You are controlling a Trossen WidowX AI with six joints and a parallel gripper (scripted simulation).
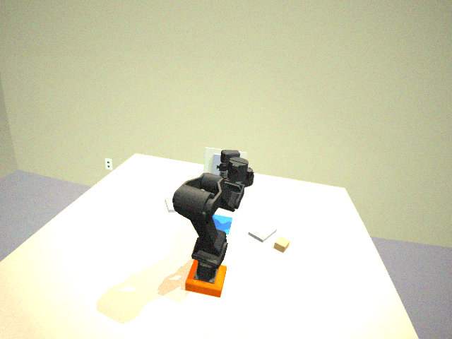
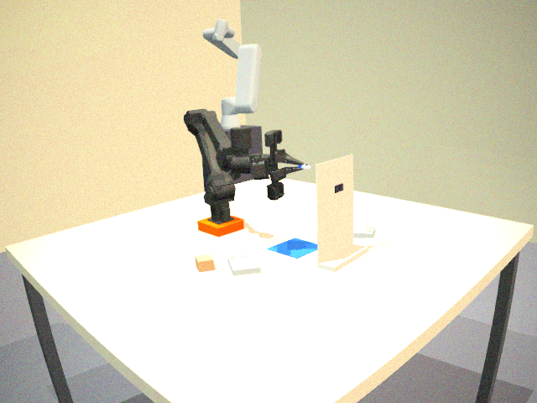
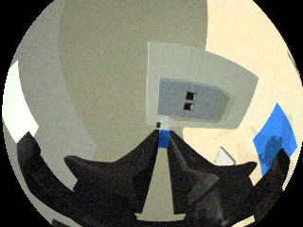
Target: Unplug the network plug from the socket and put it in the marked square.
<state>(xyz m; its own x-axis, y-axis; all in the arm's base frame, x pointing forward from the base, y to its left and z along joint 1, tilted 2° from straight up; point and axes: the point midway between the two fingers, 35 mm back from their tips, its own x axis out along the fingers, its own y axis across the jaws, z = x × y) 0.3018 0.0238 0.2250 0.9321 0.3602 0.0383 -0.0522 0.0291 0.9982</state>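
Observation:
My gripper (image 2: 303, 166) (image 3: 163, 134) is shut on the plug (image 2: 305, 166) (image 3: 164, 138), which is blue with a pale clear front end pointing away from the fingers. The plug is out of the socket, held in the air in front of the upright panel (image 1: 208, 160) (image 2: 334, 221) (image 3: 177, 57). In the wrist view the grey socket plate (image 3: 172, 96) shows two dark openings, offset from the plug. The marked blue square (image 1: 224, 219) (image 2: 299, 248) (image 3: 286, 125) lies flat on the table below, partly shadowed. My arm hides the plug in the top view.
A white flat box (image 1: 263, 232) (image 2: 243, 265) and a small wooden block (image 1: 282, 244) (image 2: 205, 264) lie on one side of the square. Another pale box (image 1: 169, 205) (image 2: 363, 232) lies on the other side. A light grey arm (image 2: 248, 78) stands in the background.

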